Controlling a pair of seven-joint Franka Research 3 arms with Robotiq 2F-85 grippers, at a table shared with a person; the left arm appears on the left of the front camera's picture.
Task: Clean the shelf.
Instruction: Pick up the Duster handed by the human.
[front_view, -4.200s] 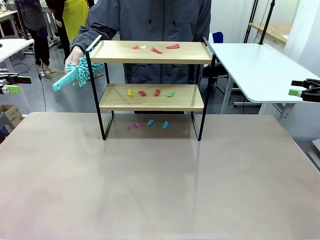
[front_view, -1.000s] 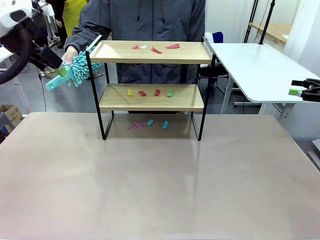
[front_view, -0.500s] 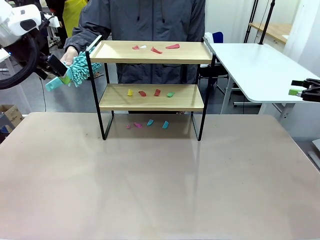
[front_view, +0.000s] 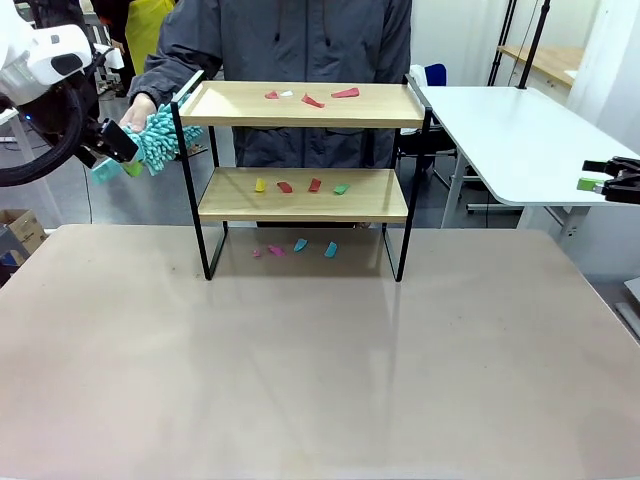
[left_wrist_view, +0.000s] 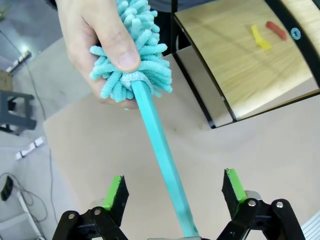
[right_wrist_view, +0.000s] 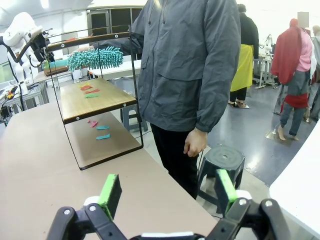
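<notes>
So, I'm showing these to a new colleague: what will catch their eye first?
The teal duster, held out by a person's hand at the upper left end of the shelf, its handle lying between the open fingers of the left gripper. Next, coloured scraps strewn on both wooden boards and on the table beneath.

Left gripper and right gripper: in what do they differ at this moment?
The left gripper has the duster between its open jaws; the right gripper has nothing there. The left gripper is beside the left end of the shelf, where a hand offers the duster; the right gripper is far right of the shelf. Both are open.
</notes>
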